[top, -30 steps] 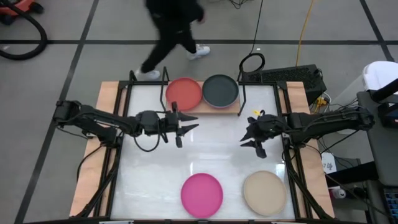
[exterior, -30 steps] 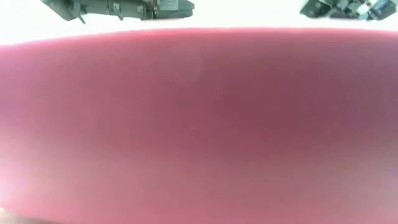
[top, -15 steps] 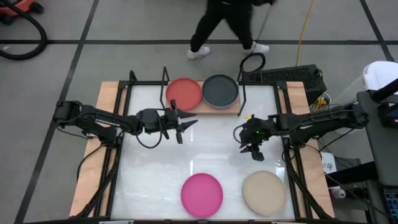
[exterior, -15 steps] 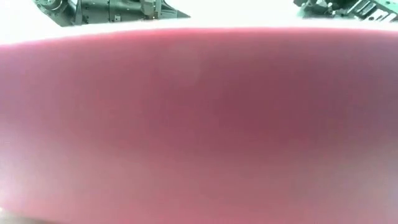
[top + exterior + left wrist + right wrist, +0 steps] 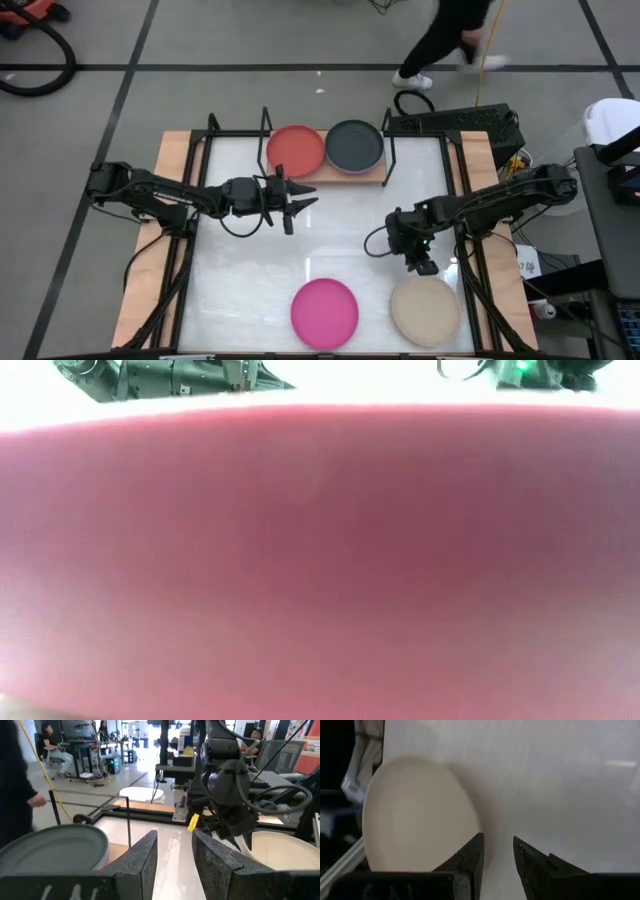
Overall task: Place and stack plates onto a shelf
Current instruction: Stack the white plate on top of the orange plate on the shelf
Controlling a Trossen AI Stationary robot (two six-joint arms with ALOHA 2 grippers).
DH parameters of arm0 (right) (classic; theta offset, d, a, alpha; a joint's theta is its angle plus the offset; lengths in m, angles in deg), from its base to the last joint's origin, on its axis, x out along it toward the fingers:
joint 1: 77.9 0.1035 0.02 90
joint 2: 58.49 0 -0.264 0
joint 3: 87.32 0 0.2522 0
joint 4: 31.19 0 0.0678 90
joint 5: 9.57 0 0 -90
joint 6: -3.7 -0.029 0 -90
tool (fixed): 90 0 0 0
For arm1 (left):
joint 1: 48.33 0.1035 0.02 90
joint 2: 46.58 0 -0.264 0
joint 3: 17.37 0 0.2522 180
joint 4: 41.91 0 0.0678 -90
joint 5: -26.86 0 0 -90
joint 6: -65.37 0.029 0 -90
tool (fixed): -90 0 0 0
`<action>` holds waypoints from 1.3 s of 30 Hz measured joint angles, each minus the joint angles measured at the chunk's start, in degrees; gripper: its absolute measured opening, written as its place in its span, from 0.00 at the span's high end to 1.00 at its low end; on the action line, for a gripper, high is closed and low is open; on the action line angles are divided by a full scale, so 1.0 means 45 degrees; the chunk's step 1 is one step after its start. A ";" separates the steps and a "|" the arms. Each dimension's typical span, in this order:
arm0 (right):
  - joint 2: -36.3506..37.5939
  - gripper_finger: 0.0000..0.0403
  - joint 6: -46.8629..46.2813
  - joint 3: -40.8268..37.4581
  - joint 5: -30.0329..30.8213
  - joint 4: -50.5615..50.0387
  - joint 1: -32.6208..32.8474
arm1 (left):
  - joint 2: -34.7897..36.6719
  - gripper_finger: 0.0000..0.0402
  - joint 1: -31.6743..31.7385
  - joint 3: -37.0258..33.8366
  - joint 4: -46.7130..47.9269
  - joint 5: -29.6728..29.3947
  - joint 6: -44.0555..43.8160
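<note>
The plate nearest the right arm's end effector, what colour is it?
Beige: the plate is a plain cream-beige, best seen in the high view.

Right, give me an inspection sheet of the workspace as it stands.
Surface: white tabletop, glossy.
Job's things: red plate and black plate side by side on the shelf; magenta plate and beige plate on the tabletop's near edge.
Clutter: nothing seen.
Grippers: left gripper open, empty, by the shelf; right gripper open, empty, above the beige plate's edge.
Cables: yellow cable on the floor.
Surroundings: person walking past.
</note>
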 joint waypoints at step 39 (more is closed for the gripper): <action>-0.0520 1.00 0.2844 0.1151 0.4435 0.1189 -0.1340 | -0.0010 0.68 -0.0254 0.0024 0.1603 -0.1776 -0.1953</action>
